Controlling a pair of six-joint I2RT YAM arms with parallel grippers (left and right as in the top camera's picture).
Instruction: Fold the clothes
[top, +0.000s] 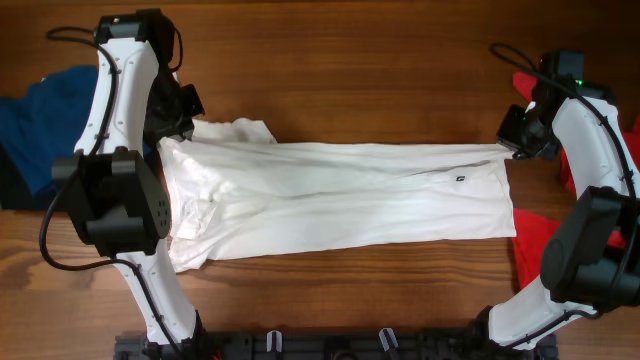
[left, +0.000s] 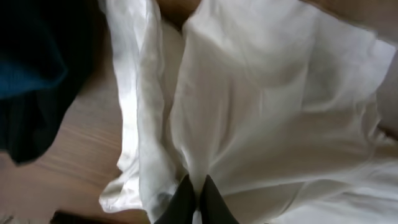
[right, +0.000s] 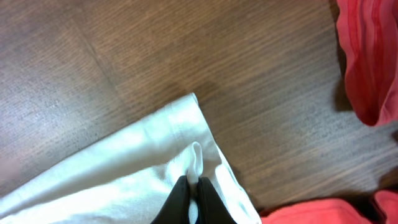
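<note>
White T-shirt (top: 340, 195) lies spread across the middle of the wooden surface (top: 350, 60), folded lengthwise into a long band that runs from one arm to the other. Its cloth is mostly flat, with shallow creases along its length. One sleeve bunches up at the far corner of its left end, and another part sags towards the near edge at that same end. A small dark mark (top: 460, 180) shows near the shirt's right end.

The left hand (left: 198, 202) is clenched on the shirt's left end: in the left wrist view its black fingertips meet with white cloth gathered between them, and folds fan out from that pinch. The right hand (right: 193, 199) is clenched on the shirt's right end, just inside the hemmed corner, with a little ridge of fabric pushed up between its fingertips.

A blue garment (top: 45, 120) lies crumpled on the surface beyond the shirt's left end, close to it but apart. A red garment (top: 535, 240) lies beyond the shirt's right end, its nearer part just beside the shirt's near right corner; whether they touch cannot be told
</note>
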